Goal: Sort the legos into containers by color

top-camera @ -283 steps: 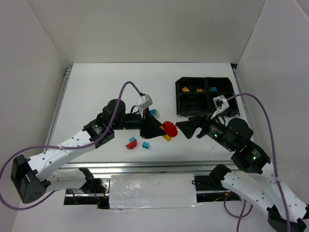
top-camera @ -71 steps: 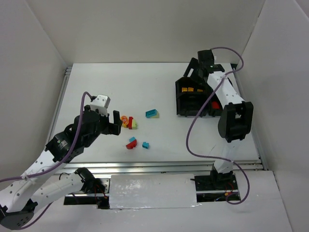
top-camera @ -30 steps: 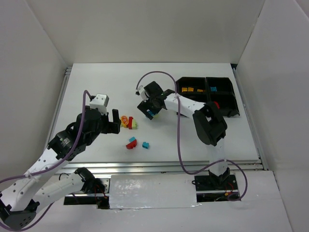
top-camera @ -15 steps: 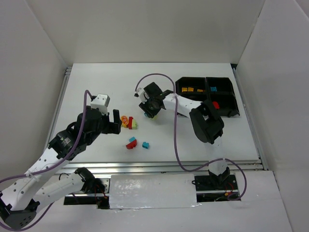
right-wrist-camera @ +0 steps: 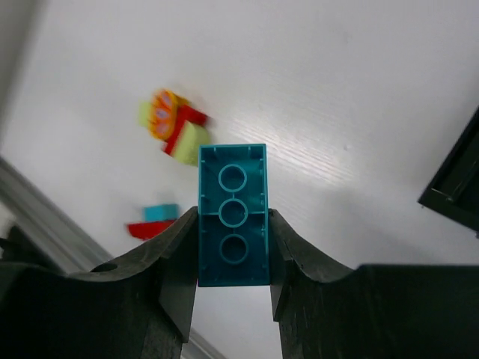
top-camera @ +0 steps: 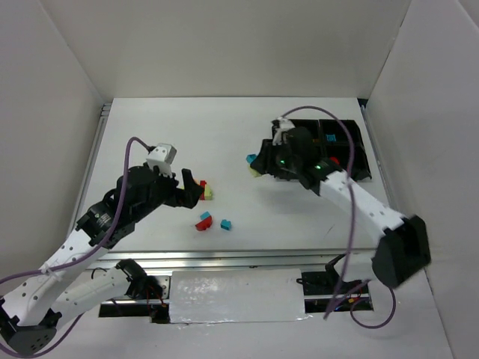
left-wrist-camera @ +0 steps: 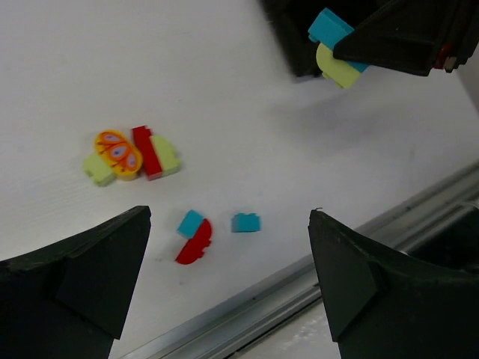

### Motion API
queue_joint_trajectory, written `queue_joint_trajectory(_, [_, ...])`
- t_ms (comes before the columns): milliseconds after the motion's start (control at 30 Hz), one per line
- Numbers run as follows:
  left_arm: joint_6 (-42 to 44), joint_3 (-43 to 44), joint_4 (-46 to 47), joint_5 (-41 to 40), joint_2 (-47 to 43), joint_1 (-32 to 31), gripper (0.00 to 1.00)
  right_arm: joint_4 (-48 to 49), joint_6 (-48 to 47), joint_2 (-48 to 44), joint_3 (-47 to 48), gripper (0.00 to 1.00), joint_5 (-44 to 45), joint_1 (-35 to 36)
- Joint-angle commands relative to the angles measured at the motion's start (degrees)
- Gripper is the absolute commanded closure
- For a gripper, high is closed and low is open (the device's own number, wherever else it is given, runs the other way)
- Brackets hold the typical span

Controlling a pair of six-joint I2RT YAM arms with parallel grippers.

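My right gripper [top-camera: 258, 163] is shut on a teal lego [right-wrist-camera: 233, 213] with a pale yellow-green piece [left-wrist-camera: 334, 69] stuck to it, held above the table just left of the black containers [top-camera: 363, 161]. My left gripper [top-camera: 193, 191] stands open over a cluster of red, orange and yellow-green legos [top-camera: 204, 190]. A red half-round lego with a teal one on it [left-wrist-camera: 193, 235] and a separate small teal lego [left-wrist-camera: 245, 222] lie nearer the front edge. A teal lego and a red one [top-camera: 334, 160] lie in the right compartments.
White walls close in the table on three sides. A metal rail [left-wrist-camera: 314, 269] runs along the front edge. The right arm reaches across the tray's left compartments and hides most of them.
The right gripper has shut on the teal lego near the table's middle, lifted it and carried it right toward the tray. The left gripper has edged slightly right over the cluster.
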Motion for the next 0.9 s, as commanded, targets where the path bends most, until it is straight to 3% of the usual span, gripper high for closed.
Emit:
queue_joint_trajectory(0, [-2.3,-1.8,12.4,15.0,0.2,0.1,0.00,10.1,15.2,-14.0,-9.8,1.00,-7.9,-2.3])
queue_joint_trajectory(133, [-3.4,-6.7,28.0,38.9,3.0,-0.2,0.00,15.5,20.8,-30.2,-17.8,1.00,-15.1,-4.4])
queue_joint_trajectory(167, [-5.3,-7.4,35.4,42.1,4.5,-0.5,0.00,17.6,23.3,-32.4,-20.6,1.00,-16.8,-4.9])
queue_joint_trajectory(233, [-6.7,-8.1,40.6,46.2,6.2,-2.2,0.01,21.4,25.8,-38.5,-23.0,1.00,-21.5,-5.6])
queue_joint_trajectory(400, [-5.1,-4.4,43.7,44.8,12.3,-8.0,0.04,25.4,32.0,-47.3,-26.8,1.00,-23.3,-5.7])
queue_joint_trajectory(667, [-8.8,-4.0,51.7,44.9,14.9,-9.1,0.07,40.6,42.7,-51.8,-34.0,1.00,-27.8,-5.7])
queue_joint_trajectory(867, [-11.2,-3.6,55.6,45.0,16.2,-9.4,0.12,43.8,41.4,-53.1,-34.7,1.00,-28.0,-4.6])
